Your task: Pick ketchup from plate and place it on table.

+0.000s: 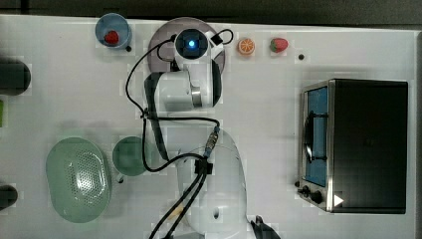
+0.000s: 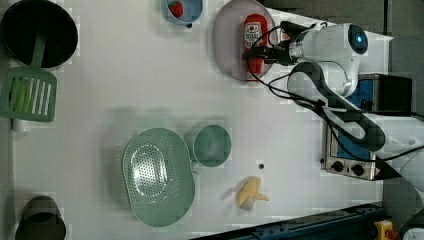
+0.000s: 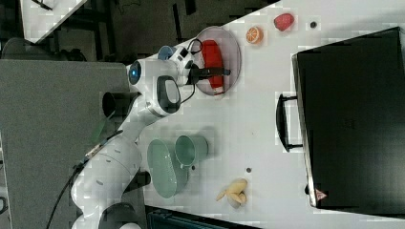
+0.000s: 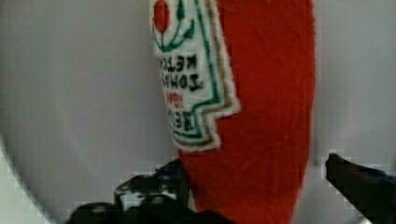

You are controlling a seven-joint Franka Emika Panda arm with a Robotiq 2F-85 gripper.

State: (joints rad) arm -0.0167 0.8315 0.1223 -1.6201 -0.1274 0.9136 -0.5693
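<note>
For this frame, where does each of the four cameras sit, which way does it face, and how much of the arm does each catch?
Top view: overhead, straight down on the table; the arm covers much of the plate.
Left view: high, angled down; arm enters from the left view's right, gripper at the ketchup.
Right view: high, opposite side; arm on the right view's left.
Wrist view: close on the ketchup, dark fingers astride.
Left and right views share the banana.

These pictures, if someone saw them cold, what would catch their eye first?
Probably the red ketchup lying on the pale plate at the far edge of the table, with the gripper straddling it, fingers either side. Next, the big black toaster oven at the top view's right.
</note>
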